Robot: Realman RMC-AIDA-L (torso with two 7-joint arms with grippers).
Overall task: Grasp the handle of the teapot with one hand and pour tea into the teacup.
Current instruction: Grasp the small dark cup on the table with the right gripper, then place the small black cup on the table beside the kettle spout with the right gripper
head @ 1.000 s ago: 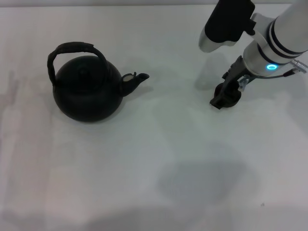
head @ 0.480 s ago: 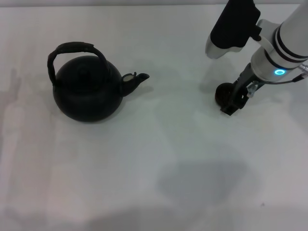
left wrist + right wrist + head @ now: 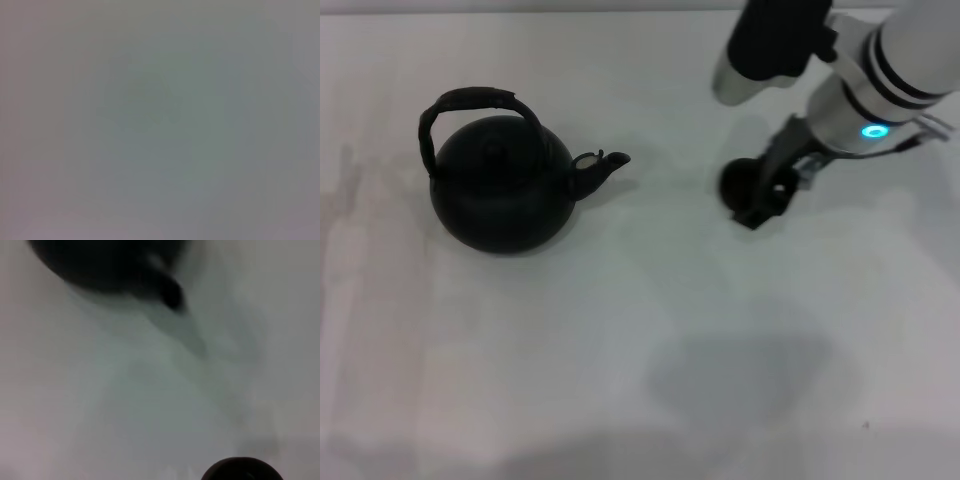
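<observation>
Black teapot (image 3: 503,185) is seen upright on the white counter (image 3: 620,350); well apart, the right tool (image 3: 760,200) holds the teacup (image 3: 738,183).

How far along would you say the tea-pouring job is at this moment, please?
Early. Done: the teacup is grasped; the teapot stands on the table, its handle ungrasped. In hand: the right gripper is moving the teacup, right of the spout. Left: grasp the handle, lift and pour. The left gripper is out of view.
</observation>
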